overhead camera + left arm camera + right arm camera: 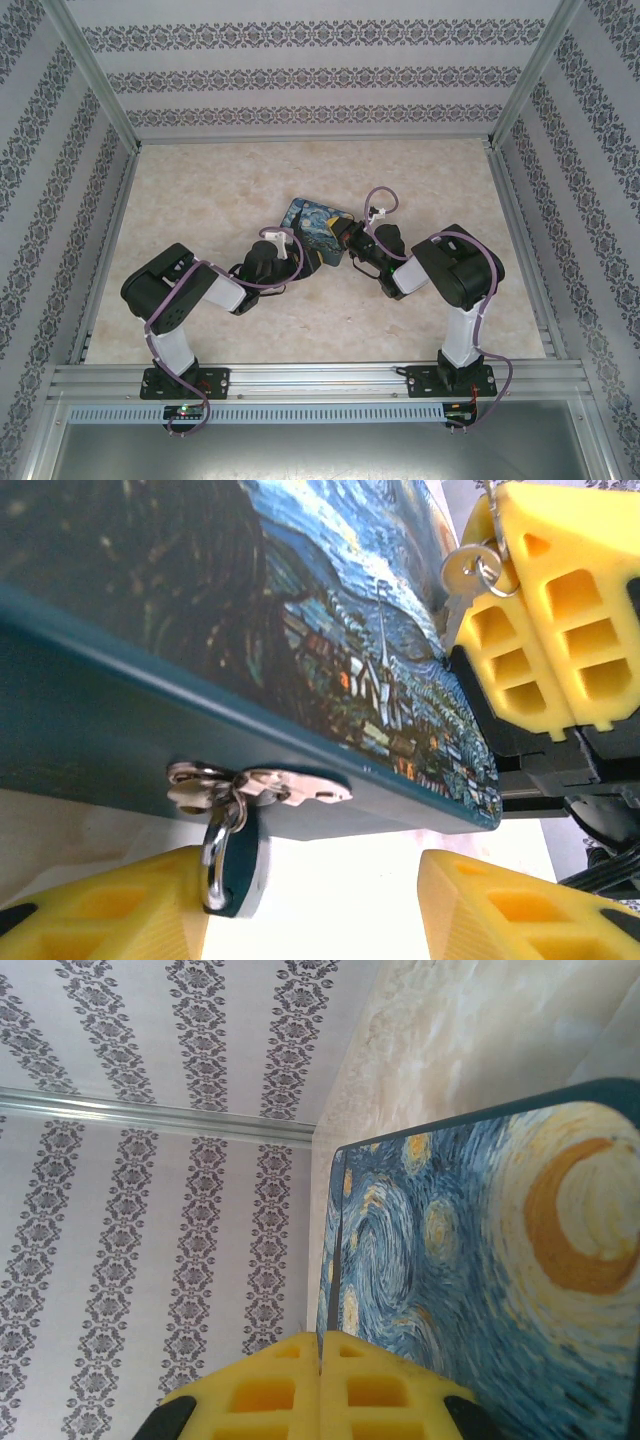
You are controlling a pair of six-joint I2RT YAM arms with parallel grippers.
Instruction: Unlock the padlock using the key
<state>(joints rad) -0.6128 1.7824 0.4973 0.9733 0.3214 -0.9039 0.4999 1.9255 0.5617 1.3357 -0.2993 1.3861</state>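
The left gripper (310, 892) stands open, the padlock (238, 875) between its fingers, hanging from the hasp (270, 788) of the painted box (300, 630) on the tabletop (200, 200). Beyond, the key (466, 568) dangles beside the closed right gripper (320, 1345).

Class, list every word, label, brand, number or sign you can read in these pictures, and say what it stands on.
None can be read.
The painted box carries a picture only, no words.
Any stamp on the padlock or the key is too blurred to read.
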